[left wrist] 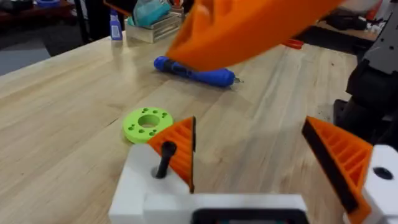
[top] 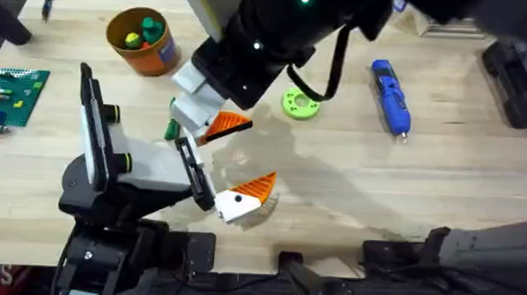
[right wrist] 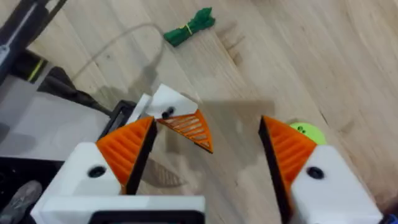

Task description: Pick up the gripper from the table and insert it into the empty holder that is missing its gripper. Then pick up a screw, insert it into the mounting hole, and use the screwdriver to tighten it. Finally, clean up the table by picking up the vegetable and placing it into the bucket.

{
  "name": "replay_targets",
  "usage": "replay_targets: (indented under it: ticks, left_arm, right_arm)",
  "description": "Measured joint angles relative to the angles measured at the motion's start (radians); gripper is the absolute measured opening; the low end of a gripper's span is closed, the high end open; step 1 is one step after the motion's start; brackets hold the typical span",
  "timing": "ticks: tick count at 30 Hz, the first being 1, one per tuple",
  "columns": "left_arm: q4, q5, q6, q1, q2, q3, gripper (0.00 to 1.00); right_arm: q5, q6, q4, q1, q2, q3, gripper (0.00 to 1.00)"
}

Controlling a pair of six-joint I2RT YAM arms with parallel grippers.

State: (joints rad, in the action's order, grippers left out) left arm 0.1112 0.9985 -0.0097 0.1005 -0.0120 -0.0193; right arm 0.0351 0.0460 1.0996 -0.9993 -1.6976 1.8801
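Right gripper (right wrist: 205, 162) released above left gripper (left wrist: 267, 162), also spread wide.
Vegetable (right wrist: 189, 27): dark-green leafy bundle, yellow-banded, lying flat on table (top: 334, 178). Screwdriver (top: 391, 97), blue, at 3 o'clock; bucket (top: 143, 40), orange, at 10 o'clock.

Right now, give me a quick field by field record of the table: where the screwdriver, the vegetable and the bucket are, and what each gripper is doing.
screwdriver: lying flat, far right of the table
vegetable: on bare wood, outside the bucket
bucket: upper left, upright, small toys inside
green ring: flat on the table, mid-table
left gripper: open, holding nothing
right gripper: open, above the left gripper's finger
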Motion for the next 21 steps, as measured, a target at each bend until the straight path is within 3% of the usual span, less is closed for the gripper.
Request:
replay_targets:
  ticks: [7,9,13,14,19,20,21]
  left_arm:
    - [0.0,0.0,0.002,0.0,0.0,0.0,0.983]
    - [0.0,0.0,0.005,0.0,0.0,0.0,0.875]
    - [0.0,0.0,0.006,0.0,0.0,0.0,0.986]
    - [0.0,0.0,0.002,0.0,0.0,0.0,0.931]
    - [0.0,0.0,0.004,0.0,0.0,0.0,0.149]
    - [0.0,-0.001,0.008,0.0,0.0,0.0,0.045]
    - [0.0,0.0,0.007,0.0,0.0,0.0,0.012]
  right_arm:
    - [0.0,0.0,0.0,0.0,0.002,0.0,0.994]
    - [0.0,0.0,0.0,0.0,0.002,0.0,0.994]
    - [0.0,0.0,0.0,0.0,0.002,0.0,0.994]
    - [0.0,0.0,0.0,0.0,0.002,0.0,0.994]
    - [0.0,0.0,0.0,0.0,0.002,0.0,0.994]
    - [0.0,0.0,0.0,0.0,0.002,0.0,0.994]
    - [0.0,0.0,0.0,0.0,0.002,0.0,0.994]
